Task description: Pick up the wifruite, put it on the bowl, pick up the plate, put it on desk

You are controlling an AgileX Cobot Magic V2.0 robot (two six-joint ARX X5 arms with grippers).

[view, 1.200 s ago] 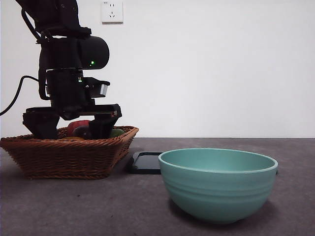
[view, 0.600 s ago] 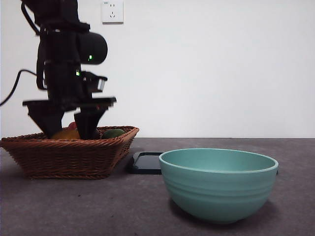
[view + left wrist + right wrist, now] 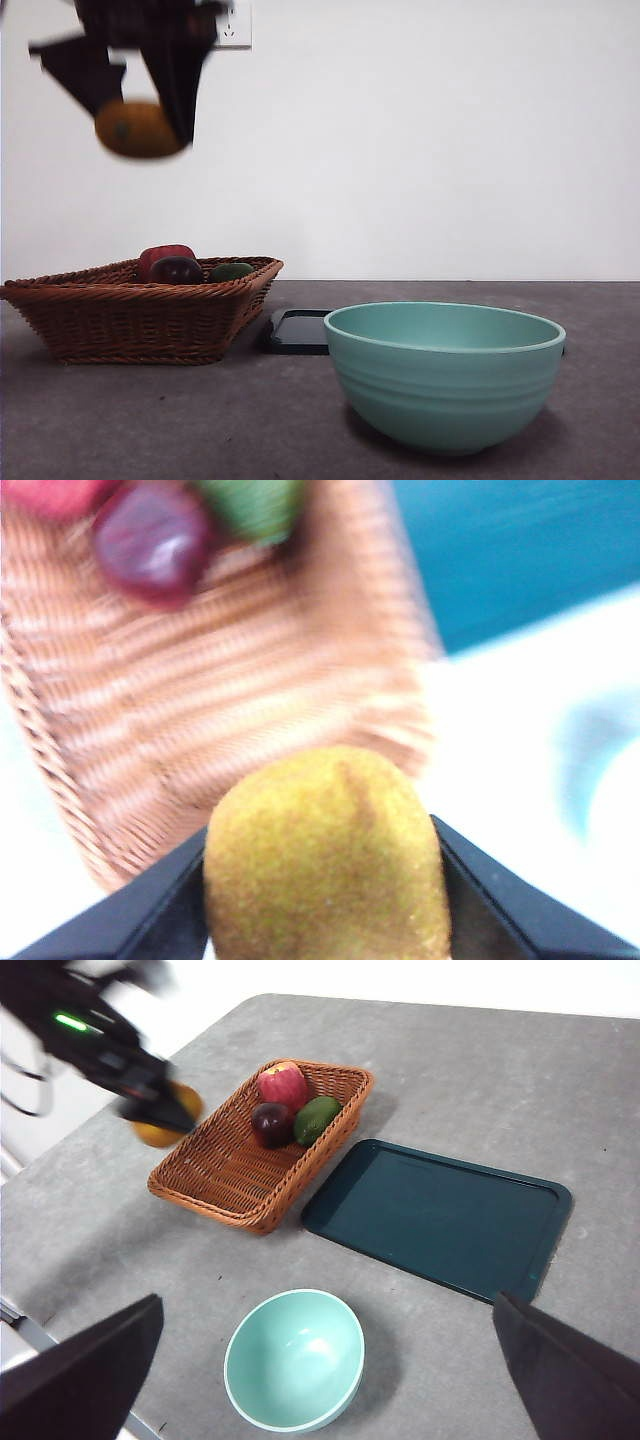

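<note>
Nearest the front camera stands the deep round mint-green bowl with faint ridges, empty, on the dark grey mottled desk. Just behind it lies a flat dark teal rectangular tray, and beside that tray the brown woven wicker basket — it holds a red apple, a dark red-purple fruit and a green fruit, bunched at one end. High above the basket, well clear of it, the left gripper clamps the rounded orange-brown wifruite between its two black jaws, blurred in the front view. The right gripper hangs high over the table — its jaws spread wide apart, holding nothing.
</note>
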